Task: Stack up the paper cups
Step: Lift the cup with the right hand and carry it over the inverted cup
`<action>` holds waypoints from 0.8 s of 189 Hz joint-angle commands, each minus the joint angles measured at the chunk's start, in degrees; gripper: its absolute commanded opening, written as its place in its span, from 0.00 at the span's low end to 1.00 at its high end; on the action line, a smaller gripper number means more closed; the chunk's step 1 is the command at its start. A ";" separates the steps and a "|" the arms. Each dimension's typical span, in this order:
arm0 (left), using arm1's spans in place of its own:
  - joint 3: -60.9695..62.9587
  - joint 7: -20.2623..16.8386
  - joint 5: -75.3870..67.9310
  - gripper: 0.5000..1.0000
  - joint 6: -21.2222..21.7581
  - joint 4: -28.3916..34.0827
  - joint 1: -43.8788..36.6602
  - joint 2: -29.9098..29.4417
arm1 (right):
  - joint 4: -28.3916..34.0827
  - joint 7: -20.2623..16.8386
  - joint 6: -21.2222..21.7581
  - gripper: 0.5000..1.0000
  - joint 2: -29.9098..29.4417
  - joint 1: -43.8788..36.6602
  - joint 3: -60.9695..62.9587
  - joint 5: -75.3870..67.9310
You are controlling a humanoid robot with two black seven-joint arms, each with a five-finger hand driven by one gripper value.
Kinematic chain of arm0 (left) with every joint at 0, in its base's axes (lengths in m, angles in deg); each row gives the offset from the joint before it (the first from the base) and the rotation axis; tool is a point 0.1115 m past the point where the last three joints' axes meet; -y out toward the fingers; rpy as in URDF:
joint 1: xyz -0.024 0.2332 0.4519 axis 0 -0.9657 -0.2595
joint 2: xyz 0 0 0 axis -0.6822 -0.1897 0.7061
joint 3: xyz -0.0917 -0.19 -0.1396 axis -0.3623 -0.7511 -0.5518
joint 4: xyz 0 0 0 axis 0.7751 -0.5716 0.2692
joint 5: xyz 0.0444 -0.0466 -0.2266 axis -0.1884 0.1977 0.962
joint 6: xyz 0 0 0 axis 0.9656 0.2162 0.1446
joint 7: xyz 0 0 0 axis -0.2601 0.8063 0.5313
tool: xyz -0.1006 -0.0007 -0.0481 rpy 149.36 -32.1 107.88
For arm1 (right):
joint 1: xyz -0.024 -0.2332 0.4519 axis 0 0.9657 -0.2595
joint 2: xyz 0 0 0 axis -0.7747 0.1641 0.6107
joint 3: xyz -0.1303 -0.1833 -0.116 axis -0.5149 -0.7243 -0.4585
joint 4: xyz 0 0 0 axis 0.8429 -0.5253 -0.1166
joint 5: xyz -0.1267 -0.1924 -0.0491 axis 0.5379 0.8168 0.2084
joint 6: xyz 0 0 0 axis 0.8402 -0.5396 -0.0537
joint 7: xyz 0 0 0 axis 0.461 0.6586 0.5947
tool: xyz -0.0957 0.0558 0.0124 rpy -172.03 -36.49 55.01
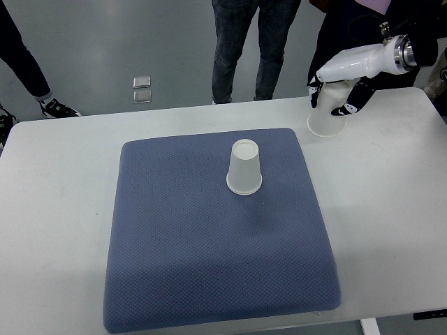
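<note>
Fingers (347, 106) of the right hand (341, 94) wrap a paper cup (327, 120) inverted on the far bench (391, 181). Nearer, a second cup (244, 167) stands inverted on the blue mat (209, 244). Both are judged light and crushable; grip the mid-wall gently.

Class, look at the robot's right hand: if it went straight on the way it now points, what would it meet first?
The right hand points downward onto the paper cup it already wraps, then probably the table beneath.

Right hand (340, 94) fingers (347, 109) wrapped round inverted cup (327, 120) on table (391, 181); second inverted cup (244, 167) on blue mat (209, 237).
</note>
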State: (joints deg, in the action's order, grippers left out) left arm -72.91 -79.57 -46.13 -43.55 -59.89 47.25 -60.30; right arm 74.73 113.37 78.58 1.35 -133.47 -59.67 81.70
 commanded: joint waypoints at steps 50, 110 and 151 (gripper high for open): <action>0.00 0.00 0.00 1.00 0.00 0.00 0.00 0.00 | 3.05 0.35 3.17 0.25 -5.20 -6.21 0.25 -3.73; 0.00 0.00 0.00 1.00 0.00 0.00 0.00 0.00 | 4.11 0.35 4.22 0.25 -10.03 -8.49 0.25 -5.76; 0.00 0.00 0.00 1.00 0.00 0.00 0.00 0.00 | 5.42 0.44 6.77 0.25 -11.26 -8.67 3.76 -5.84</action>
State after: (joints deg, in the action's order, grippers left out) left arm -72.91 -79.57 -46.13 -43.55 -59.89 47.25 -60.30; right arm 79.38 113.76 84.16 -9.11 -142.59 -58.26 75.88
